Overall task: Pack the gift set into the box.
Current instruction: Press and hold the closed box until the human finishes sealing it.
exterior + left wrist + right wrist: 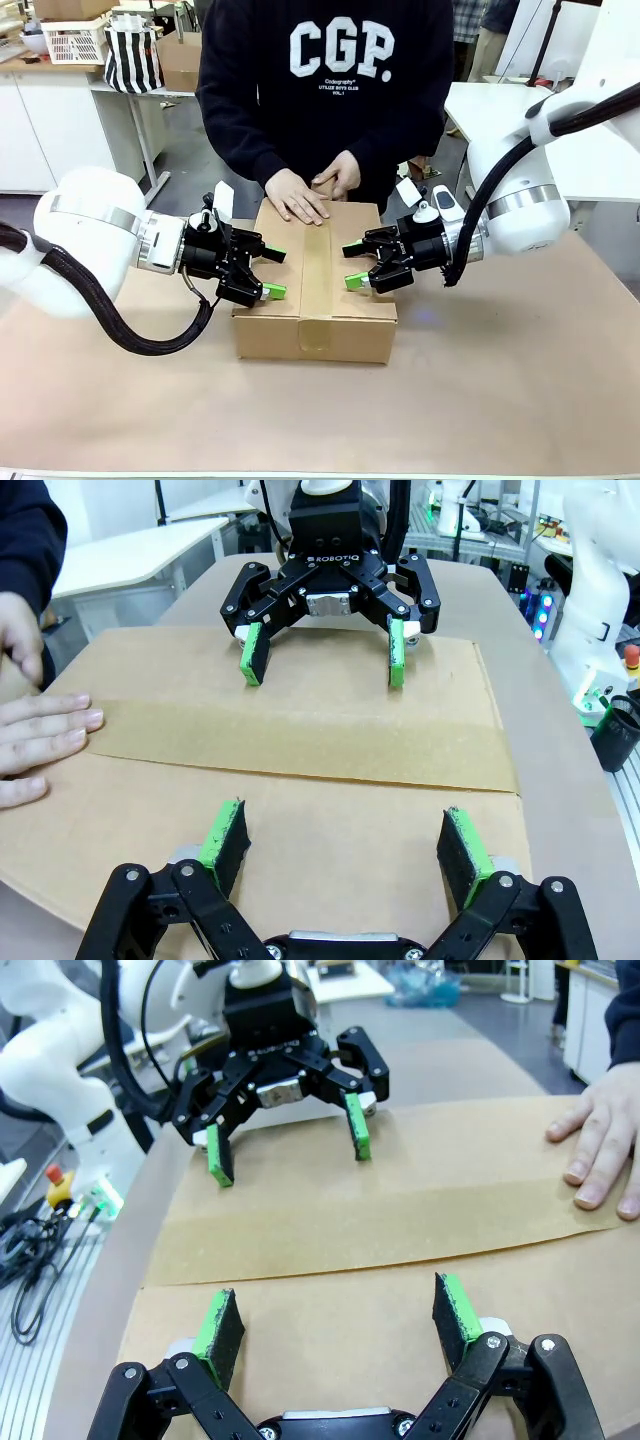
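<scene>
The cardboard box point(315, 285) lies closed, flaps taped, its long axis running away from the robot. The left gripper point(265, 275) and right gripper point(355, 268) flank its seam, jaws apart, empty. The person's hand point(297, 196) presses its far end.

One closed box point(315, 285), one hand point(297, 196) on it, and two grippers point(268, 273) alongside.
</scene>
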`<state>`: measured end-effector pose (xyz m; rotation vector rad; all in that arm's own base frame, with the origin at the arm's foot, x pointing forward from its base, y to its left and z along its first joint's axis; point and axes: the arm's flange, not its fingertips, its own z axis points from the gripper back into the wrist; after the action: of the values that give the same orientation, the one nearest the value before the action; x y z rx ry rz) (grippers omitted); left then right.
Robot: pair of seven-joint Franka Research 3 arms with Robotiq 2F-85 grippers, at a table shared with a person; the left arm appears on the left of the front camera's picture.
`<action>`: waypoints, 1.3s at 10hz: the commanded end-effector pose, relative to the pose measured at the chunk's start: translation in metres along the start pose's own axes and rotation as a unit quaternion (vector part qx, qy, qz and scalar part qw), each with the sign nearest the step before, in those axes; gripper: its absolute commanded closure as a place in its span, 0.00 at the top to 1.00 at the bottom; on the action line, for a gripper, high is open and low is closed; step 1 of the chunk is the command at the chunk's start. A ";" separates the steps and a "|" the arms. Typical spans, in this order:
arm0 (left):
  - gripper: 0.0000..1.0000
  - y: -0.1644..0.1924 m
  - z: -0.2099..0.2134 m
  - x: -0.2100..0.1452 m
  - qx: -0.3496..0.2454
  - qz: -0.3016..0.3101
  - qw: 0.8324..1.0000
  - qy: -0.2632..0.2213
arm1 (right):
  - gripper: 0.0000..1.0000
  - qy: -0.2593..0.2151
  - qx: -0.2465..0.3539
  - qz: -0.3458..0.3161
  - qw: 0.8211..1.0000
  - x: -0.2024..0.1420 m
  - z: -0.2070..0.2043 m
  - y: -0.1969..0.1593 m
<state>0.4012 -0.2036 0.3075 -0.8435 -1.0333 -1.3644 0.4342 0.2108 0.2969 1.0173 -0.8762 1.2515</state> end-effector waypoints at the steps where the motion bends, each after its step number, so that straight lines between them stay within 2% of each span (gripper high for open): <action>1: 1.00 -0.004 0.000 -0.002 0.005 0.003 1.000 0.002 | 1.00 0.002 0.000 -0.004 1.000 -0.003 0.000 0.000; 13: 1.00 -0.004 0.000 -0.002 0.005 0.003 1.000 0.002 | 1.00 0.002 0.000 -0.004 1.000 -0.003 0.000 0.000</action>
<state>0.4012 -0.2039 0.3077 -0.8435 -1.0336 -1.3650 0.4340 0.2108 0.2968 1.0190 -0.8760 1.2514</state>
